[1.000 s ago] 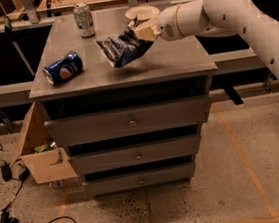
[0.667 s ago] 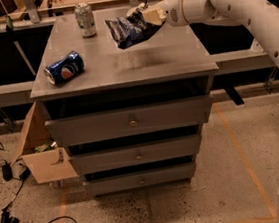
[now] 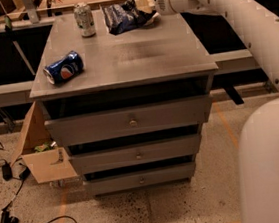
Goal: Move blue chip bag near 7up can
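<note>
Moved rearward, gripper (image 3: 141,6) holds blue chip bag (image 3: 123,18) beside 7up can (image 3: 85,19).

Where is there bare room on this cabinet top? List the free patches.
Free: the middle and front right of the cabinet top, right of the Pepsi can lying at front left. Crowded: the back edge, with the 7up can, the chip bag and the gripper at the bag's right end.

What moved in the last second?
The gripper carried the blue chip bag toward the back of the cabinet top, to just right of the 7up can, and still grips its right end. The 7up can and the Pepsi can lying at front left stayed put.
</note>
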`<act>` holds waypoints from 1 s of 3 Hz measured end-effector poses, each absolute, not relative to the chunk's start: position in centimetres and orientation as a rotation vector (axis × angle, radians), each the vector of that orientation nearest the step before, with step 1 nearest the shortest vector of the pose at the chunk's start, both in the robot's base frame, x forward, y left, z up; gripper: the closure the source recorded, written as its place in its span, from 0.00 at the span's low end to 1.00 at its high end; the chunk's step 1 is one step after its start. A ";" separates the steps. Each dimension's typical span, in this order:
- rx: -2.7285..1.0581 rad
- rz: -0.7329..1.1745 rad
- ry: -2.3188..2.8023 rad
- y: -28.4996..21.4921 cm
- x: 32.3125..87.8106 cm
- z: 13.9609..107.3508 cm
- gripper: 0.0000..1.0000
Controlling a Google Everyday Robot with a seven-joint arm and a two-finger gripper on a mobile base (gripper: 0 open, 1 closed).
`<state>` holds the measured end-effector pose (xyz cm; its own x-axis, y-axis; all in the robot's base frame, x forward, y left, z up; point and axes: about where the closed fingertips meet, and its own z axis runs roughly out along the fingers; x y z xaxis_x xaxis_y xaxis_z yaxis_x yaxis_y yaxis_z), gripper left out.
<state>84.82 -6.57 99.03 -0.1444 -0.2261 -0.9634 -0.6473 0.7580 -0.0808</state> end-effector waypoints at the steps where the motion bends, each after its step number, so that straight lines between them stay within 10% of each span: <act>1: -0.685 0.439 1.723 -4.8 86.7 98.9 1.00; 3: -0.709 0.520 1.762 0.0 88.2 96.6 1.00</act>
<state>88.21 0.03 96.62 -0.2082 -0.2044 -0.9565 -0.6906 0.7232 -0.0042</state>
